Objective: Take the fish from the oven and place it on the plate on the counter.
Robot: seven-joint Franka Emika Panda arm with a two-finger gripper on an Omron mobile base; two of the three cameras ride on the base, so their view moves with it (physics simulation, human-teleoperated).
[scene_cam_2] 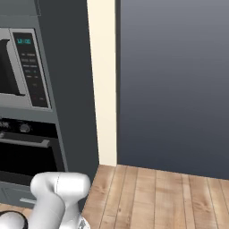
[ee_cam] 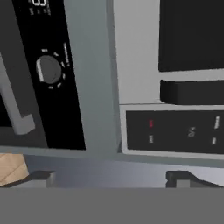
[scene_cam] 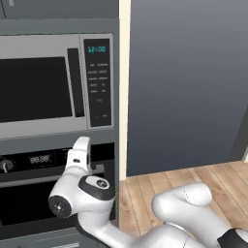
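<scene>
With the oven (scene_cam: 29, 193) door closed and the gripper (ee_cam: 109, 177) spread wide, empty, near its control panel, under the microwave (scene_cam: 53, 82), every task step remains outstanding.

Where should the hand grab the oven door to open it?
On the steel bar handle, which runs across the top of the closed oven door. Come at it from the front, fingers above and below the bar. It stands off the dark glass, so the open hand can likely close around it.
</scene>
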